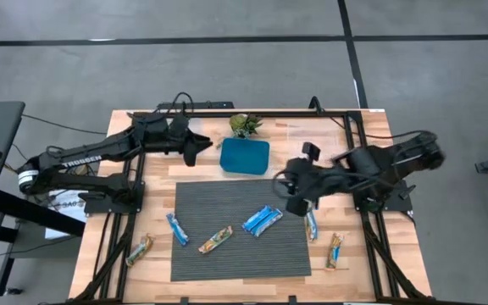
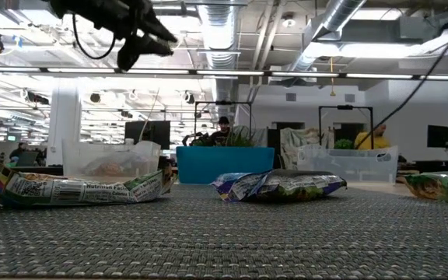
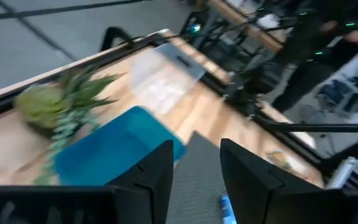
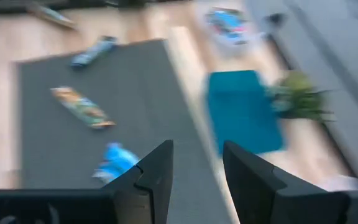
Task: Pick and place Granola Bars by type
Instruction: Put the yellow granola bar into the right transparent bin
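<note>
Tan bar at mat edge; L fingers, R fingers apart, empty.

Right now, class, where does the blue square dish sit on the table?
In the high view the blue square dish lies on the bare wood just beyond the grey mat's far edge, beside the small green plant, between the two arms.

A dark grey ribbed mat covers the middle of a pale wood table; a teal-blue square dish sits beside a small green plant. Bright-blue wrapped granola bars lie among tan-green-orange wrapped bars; both arms are black, the left one lettered in white.
</note>
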{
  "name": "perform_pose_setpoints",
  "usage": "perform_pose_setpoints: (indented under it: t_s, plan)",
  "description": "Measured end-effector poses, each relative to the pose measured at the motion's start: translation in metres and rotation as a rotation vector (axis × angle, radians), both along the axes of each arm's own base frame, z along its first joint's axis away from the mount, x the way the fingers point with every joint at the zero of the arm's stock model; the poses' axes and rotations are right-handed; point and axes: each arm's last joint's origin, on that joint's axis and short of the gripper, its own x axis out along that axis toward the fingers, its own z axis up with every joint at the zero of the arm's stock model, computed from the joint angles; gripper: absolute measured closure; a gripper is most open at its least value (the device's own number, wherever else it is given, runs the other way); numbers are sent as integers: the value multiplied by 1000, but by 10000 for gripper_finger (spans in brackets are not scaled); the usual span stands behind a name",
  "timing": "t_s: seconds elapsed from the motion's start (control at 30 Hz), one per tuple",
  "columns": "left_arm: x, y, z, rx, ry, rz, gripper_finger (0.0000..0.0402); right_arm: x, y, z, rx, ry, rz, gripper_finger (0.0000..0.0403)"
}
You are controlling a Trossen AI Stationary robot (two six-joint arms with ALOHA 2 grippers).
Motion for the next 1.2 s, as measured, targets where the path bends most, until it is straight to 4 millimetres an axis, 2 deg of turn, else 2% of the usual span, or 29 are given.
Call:
perform_pose_setpoints:
  t_s: [0.13,0.27,0.33,0.5,0.73,0.87,1.03,1.2]
  plan:
    - [6,-13,5,19,-51,-68,278,-25,-5,-32,158,-93,101,271]
    - [10,-29,6,14,-63,-141,278,-46,-11,-73,318,-136,72,271]
    - [12,-39,6,-5,-65,-166,278,-57,-14,-93,398,-108,-14,271]
    - [15,-63,5,-12,-56,-163,289,-77,-20,-131,594,36,-379,271]
    - [14,-83,2,-34,-28,-159,314,-108,-6,-157,592,258,-768,271]
    - [13,-88,-1,-57,-1,-181,319,-119,15,-165,576,297,-847,271]
    - [11,-95,-2,-62,18,-217,319,-130,45,-175,626,330,-922,271]
    - [10,-102,-3,-27,35,-259,319,-138,71,-188,691,438,-1012,262]
